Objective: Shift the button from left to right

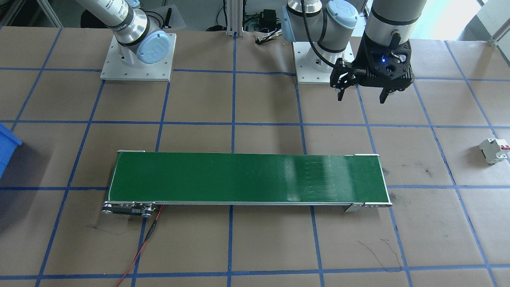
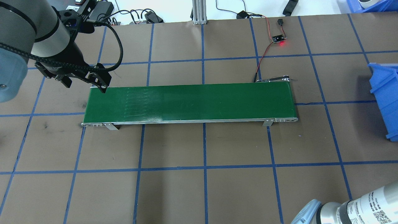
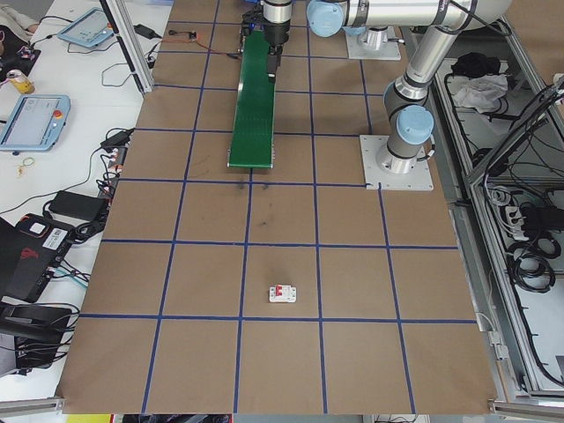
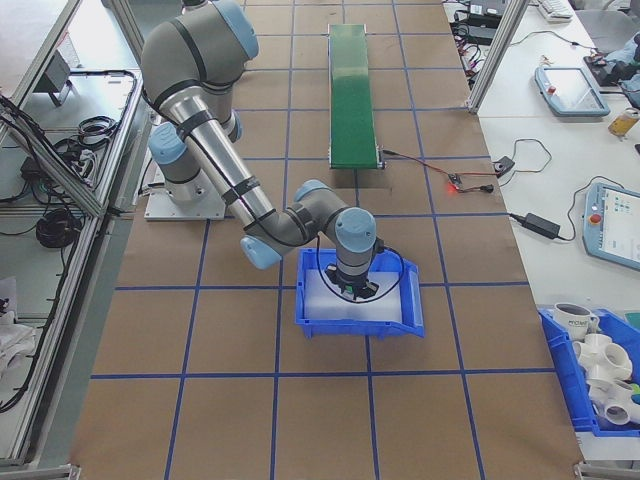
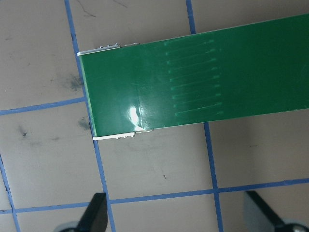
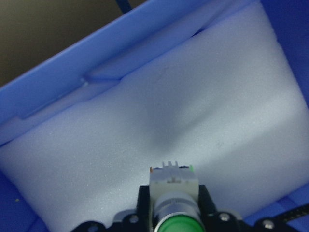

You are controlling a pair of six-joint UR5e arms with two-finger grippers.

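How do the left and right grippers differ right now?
The left gripper is open and empty; the right gripper is shut on the button. The left gripper hangs near the end of the green belt; the right gripper is down in the blue bin, over white foam.

Brown table [image 2: 217,193], blue tape grid [image 2: 203,149]

Button [image 6: 173,200]: round green cap, metal collar, white blocky body; sits at 6 o'clock in wrist view, between black jaws, over white foam.
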